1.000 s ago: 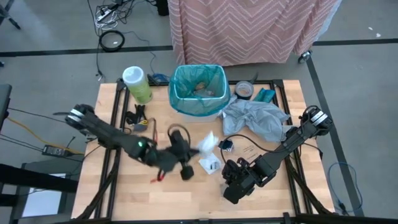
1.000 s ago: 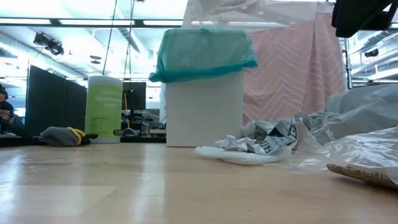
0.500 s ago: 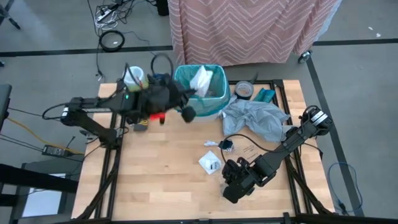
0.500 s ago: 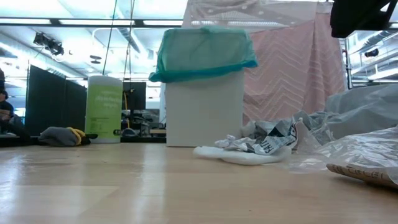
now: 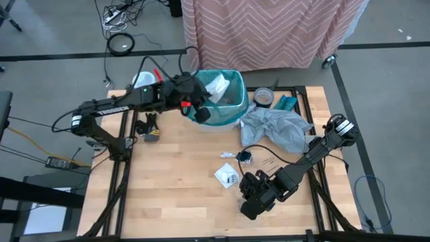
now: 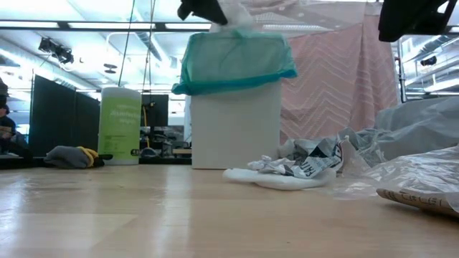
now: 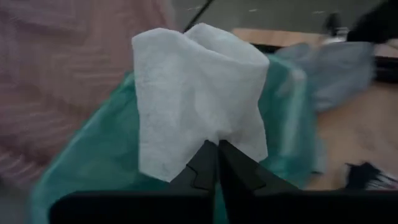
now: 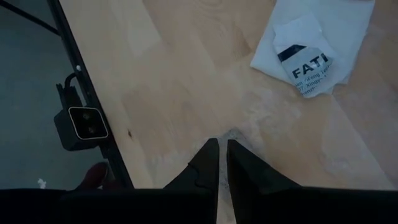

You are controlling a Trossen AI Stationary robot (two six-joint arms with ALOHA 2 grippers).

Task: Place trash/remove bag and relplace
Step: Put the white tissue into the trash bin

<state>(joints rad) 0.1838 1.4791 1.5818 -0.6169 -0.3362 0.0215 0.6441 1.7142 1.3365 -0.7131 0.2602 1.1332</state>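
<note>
Since a second ago the left gripper [image 7: 217, 144], fingers pinched on a white paper wrapper [image 7: 198, 99], is brought from mid-table over the bag [image 5: 232, 97]-lined bin; release is advised only once centred above the opening, while the right gripper [image 8: 222, 144], fingers pressed together, is parked near the front edge.

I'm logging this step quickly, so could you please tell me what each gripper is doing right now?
Left gripper: shut on a white paper wrapper, over the teal bag in the bin.
Right gripper: shut, empty, low over the table.

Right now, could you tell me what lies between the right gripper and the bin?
In the high view, a printed white wrapper and small dark scraps lie between the right gripper and the bin.
</note>
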